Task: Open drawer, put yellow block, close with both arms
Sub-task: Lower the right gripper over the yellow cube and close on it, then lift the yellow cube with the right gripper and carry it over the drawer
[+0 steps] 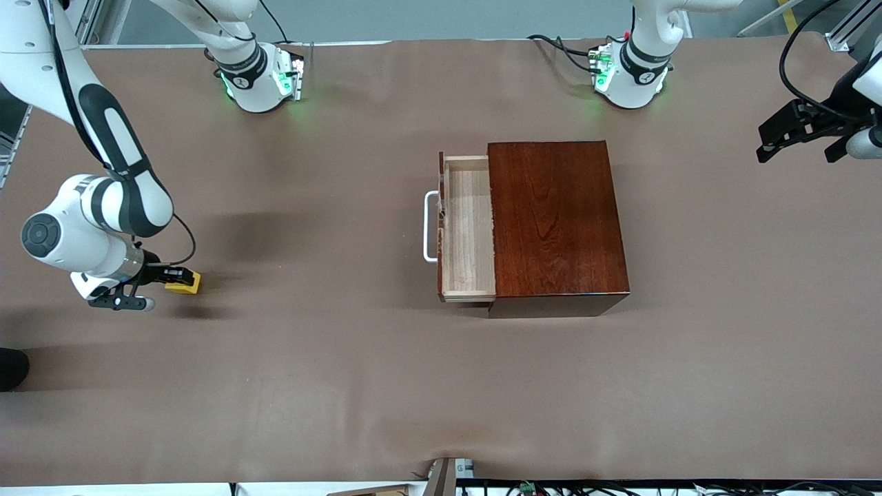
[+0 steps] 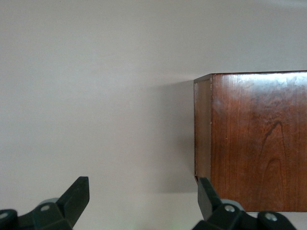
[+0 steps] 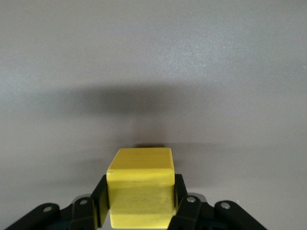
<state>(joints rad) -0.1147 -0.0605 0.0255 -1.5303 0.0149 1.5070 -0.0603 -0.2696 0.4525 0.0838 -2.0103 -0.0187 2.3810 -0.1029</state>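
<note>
Right wrist view showed our right gripper (image 3: 139,203) clenched on the yellow block (image 3: 140,191), low over the bench (image 1: 310,386) toward the right arm's end, well apart from the drawer (image 1: 468,231). The drawer stood open only partway — we judged the block could clip its front or the box (image 1: 555,220) edge and drop outside. Our left gripper (image 2: 144,203) waited released high over the bench.

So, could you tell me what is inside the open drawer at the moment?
The pulled-out part of the drawer shows only bare pale wood. The rest is covered by the box. The yellow block is in the right gripper, toward the right arm's end of the table.
</note>
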